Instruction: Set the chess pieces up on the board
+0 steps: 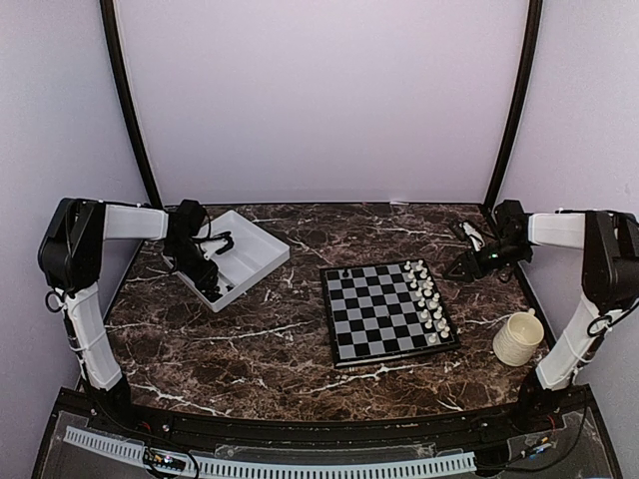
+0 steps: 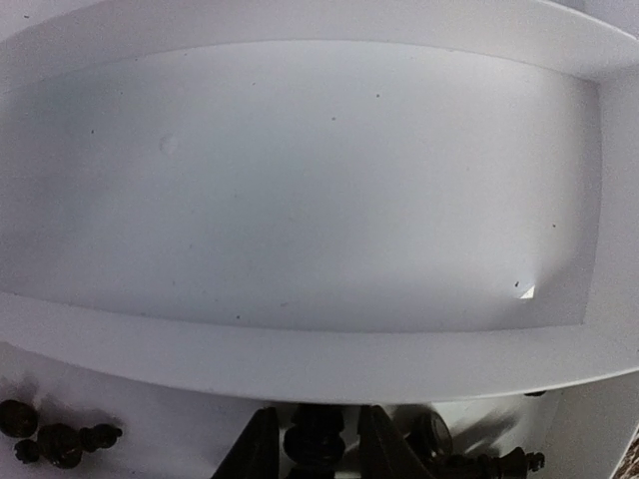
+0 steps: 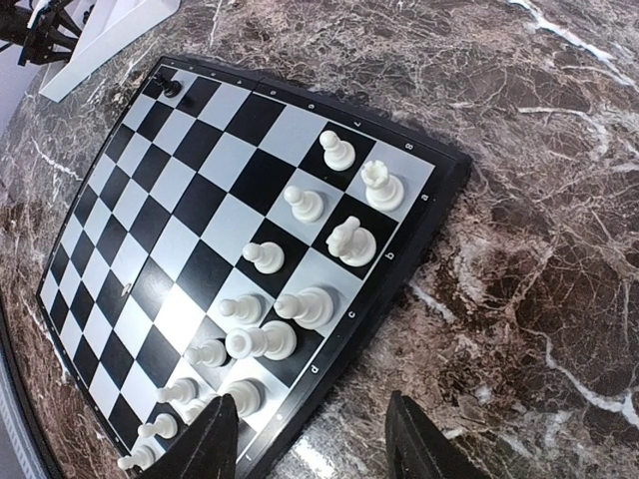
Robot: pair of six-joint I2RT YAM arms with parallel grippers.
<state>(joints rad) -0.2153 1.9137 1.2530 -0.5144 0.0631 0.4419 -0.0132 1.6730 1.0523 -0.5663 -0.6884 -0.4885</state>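
Observation:
The board (image 1: pixel 371 317) lies mid-table, with white chessmen in two rows along its right side and one black piece (image 1: pixel 346 271) on its far edge, one square right of the far-left corner square. In the right wrist view the board (image 3: pixel 170 249) fills the left and that black piece (image 3: pixel 172 88) stands near its far corner. My left gripper (image 1: pixel 207 276) reaches down into the white tray. In its wrist view the fingers (image 2: pixel 262 451) stand either side of a black chessman (image 2: pixel 318 444) with thin gaps, so the left gripper (image 2: pixel 321 454) is open. Other black pieces (image 2: pixel 58 441) lie loose nearby. My right gripper (image 1: pixel 467 262) is open and empty beside the board's right edge (image 3: pixel 312 454).
The white two-compartment tray (image 1: pixel 262 244) sits at the back left; its far compartment (image 2: pixel 319 180) is bare, and the near one holds black pieces (image 2: pixel 486 463). A cream mug (image 1: pixel 518 337) stands at the right, near the right arm. The table is dark marble.

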